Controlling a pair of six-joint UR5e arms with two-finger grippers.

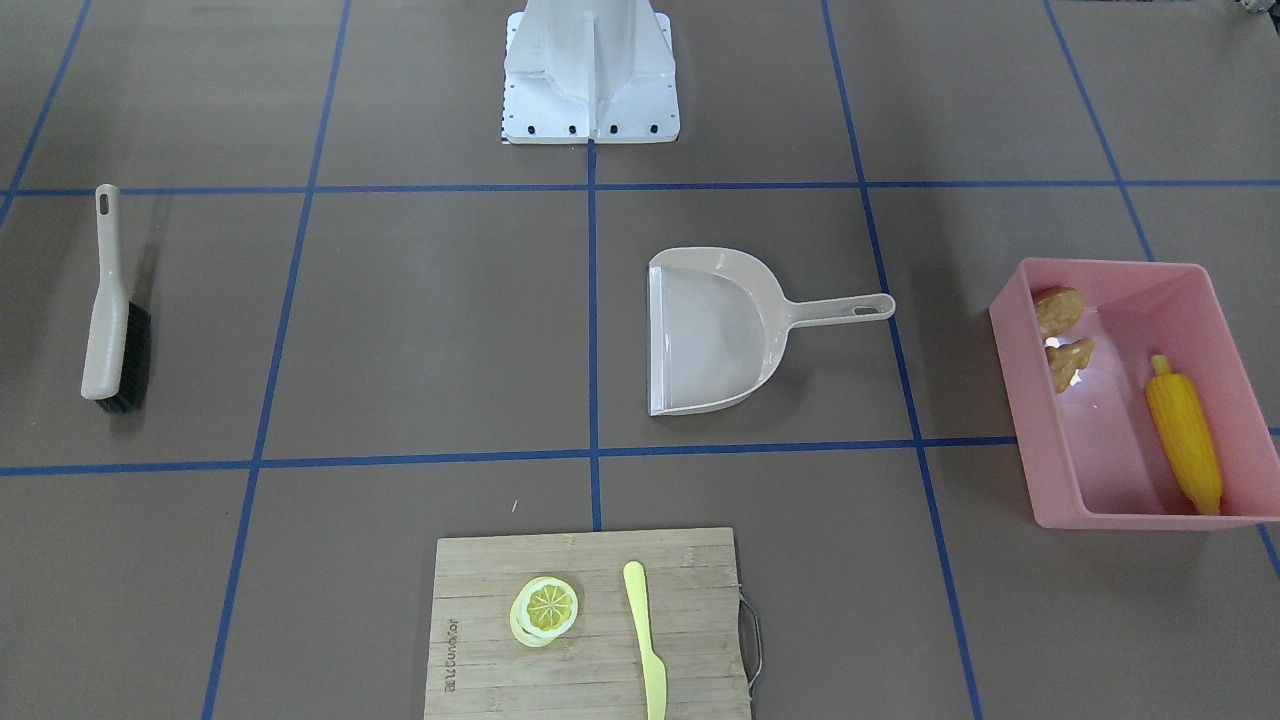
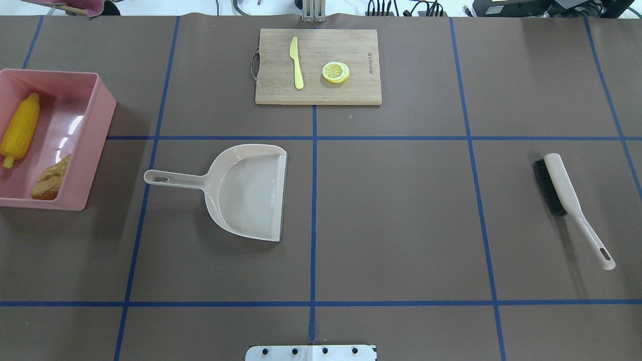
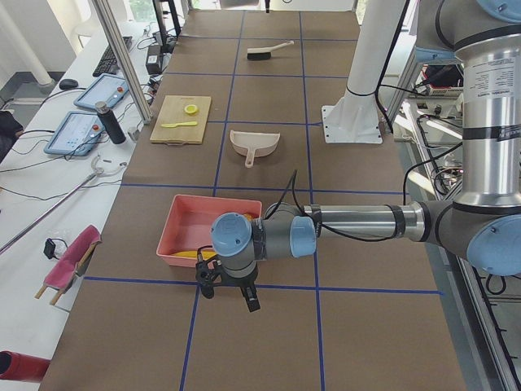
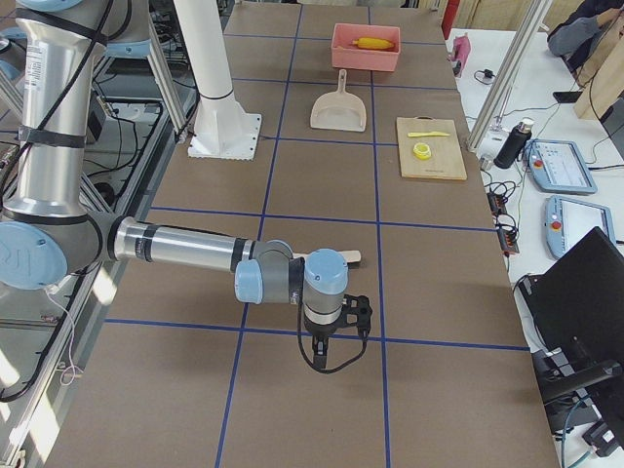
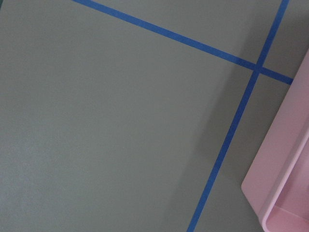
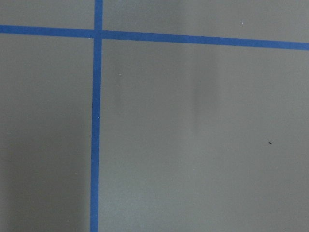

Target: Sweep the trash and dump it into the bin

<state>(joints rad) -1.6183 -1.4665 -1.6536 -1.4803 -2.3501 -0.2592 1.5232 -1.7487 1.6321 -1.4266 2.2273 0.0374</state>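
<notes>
The pink bin (image 1: 1040,450) stands on the table's left end, also in the overhead view (image 2: 93,150). Inside it lie the yellow corn cob (image 1: 1185,440), the brown potato (image 1: 1057,310) and the tan ginger root (image 1: 1070,360). My left gripper (image 3: 228,293) hangs high over the table just beyond the bin's outer side; its wrist view shows only a bin corner (image 5: 285,159) and bare mat. My right gripper (image 4: 336,327) hangs over bare mat at the opposite end. Both show only in side views, and both are open.
A beige dustpan (image 1: 720,330) lies mid-table, its handle towards the bin. A beige brush (image 1: 112,310) with black bristles lies on the right-arm side. A wooden cutting board (image 1: 480,600) at the far edge carries a lemon slice (image 1: 545,608) and a pale yellow knife (image 1: 645,640).
</notes>
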